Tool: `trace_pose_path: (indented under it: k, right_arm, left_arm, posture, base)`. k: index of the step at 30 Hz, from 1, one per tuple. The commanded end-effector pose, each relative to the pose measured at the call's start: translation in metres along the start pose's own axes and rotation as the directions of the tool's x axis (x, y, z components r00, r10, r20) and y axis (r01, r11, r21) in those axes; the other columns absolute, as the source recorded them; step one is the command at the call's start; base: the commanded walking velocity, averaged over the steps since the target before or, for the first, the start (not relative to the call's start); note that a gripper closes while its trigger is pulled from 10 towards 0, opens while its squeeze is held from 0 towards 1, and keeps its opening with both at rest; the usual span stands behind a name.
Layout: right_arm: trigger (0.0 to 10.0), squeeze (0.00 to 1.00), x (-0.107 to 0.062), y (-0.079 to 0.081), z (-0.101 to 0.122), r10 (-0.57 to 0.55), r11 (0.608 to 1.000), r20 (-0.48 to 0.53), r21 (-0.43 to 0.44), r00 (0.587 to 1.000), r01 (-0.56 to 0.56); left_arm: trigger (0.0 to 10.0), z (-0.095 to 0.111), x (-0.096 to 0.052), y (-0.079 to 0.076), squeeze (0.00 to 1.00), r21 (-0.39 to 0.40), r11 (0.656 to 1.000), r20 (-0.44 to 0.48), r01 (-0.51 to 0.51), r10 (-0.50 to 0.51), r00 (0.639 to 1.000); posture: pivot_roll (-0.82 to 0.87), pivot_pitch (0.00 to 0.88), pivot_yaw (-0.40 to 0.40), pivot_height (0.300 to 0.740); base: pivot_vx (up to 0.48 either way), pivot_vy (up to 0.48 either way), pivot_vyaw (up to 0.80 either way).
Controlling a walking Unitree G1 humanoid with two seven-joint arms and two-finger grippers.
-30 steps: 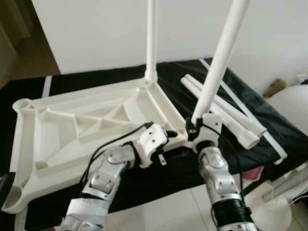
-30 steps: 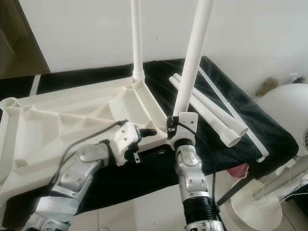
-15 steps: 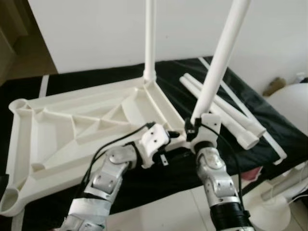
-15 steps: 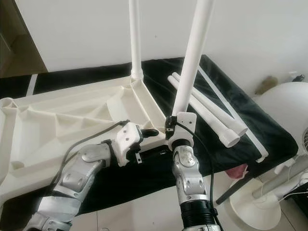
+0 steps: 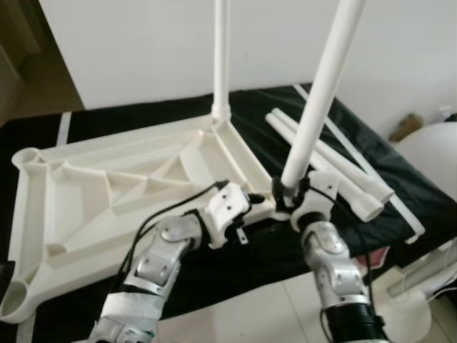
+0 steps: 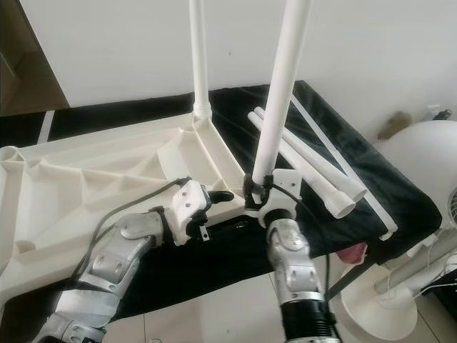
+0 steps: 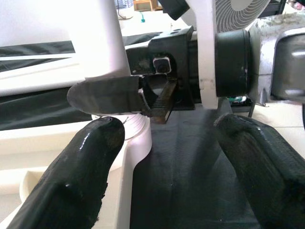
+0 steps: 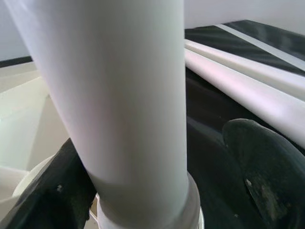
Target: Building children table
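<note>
The white table top (image 5: 107, 193) lies upside down on a black cloth. One white leg (image 5: 221, 57) stands upright in its far right corner. A second leg (image 5: 318, 100) rises from the socket at the near right corner. My right gripper (image 5: 289, 194) is around this leg's base; one finger (image 8: 43, 195) touches it, the other finger (image 8: 267, 162) stands a little off, so the gripper is open. My left gripper (image 5: 253, 200) is open just left of that corner, with nothing between its fingers (image 7: 86, 157). Two loose legs (image 5: 335, 168) lie on the cloth to the right.
A long white strip (image 5: 378, 189) lies along the cloth's right edge. Beyond it, on the tiled floor, stands a white fan (image 5: 432, 157) on a round base (image 5: 407, 314). A white wall rises close behind the table.
My right wrist has shifted a little to the right and turned, and the leg's base has moved slightly left over the corner socket. The left arm has hardly moved.
</note>
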State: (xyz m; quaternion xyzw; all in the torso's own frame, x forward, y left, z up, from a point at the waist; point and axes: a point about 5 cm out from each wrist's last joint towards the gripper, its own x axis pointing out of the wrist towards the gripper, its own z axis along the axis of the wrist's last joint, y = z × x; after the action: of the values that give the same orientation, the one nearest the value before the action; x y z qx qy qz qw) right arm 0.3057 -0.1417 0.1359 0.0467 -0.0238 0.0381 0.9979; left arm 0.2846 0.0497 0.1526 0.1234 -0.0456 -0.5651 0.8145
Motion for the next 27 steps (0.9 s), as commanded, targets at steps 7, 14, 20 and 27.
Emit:
trace_pose_path:
  k: [7, 14, 20, 27]
  right_arm:
    - [10.0, 0.00, 0.008, -0.019, 0.000, 0.248, 0.959, -0.024, -0.137, 0.968, -0.249]
    - [10.0, 0.00, 0.015, -0.017, -0.001, 0.393, 0.896, -0.074, -0.193, 0.916, -0.400]
    - [10.0, 0.00, 0.023, -0.009, -0.004, 0.493, 0.837, -0.122, -0.203, 0.861, -0.508]
    - [10.0, 0.00, 0.029, -0.005, -0.003, 0.547, 0.792, -0.135, -0.236, 0.826, -0.563]
  left_arm:
    - [10.0, 0.000, 0.002, 0.002, 0.00, 0.005, 0.999, -0.005, -0.052, 0.052, 0.999]
    - [10.0, 0.002, 0.002, 0.003, 0.00, 0.012, 0.999, -0.002, -0.037, 0.037, 0.999]
    - [10.0, 0.004, 0.002, 0.001, 0.00, 0.013, 1.000, 0.008, -0.017, 0.017, 1.000]
    - [10.0, 0.004, -0.001, 0.000, 0.00, 0.008, 1.000, 0.007, 0.005, -0.005, 1.000]
  posture:
    - [-0.08, 0.000, -0.002, 0.740]
    - [-0.08, 0.000, 0.005, 0.740]
    - [-0.07, 0.000, 0.004, 0.740]
    - [-0.06, 0.000, -0.002, 0.740]
  base:
    - [0.000, 0.000, 0.00]
    - [0.000, 0.000, 0.00]
    - [0.000, 0.000, 0.00]
    - [0.000, 0.000, 0.00]
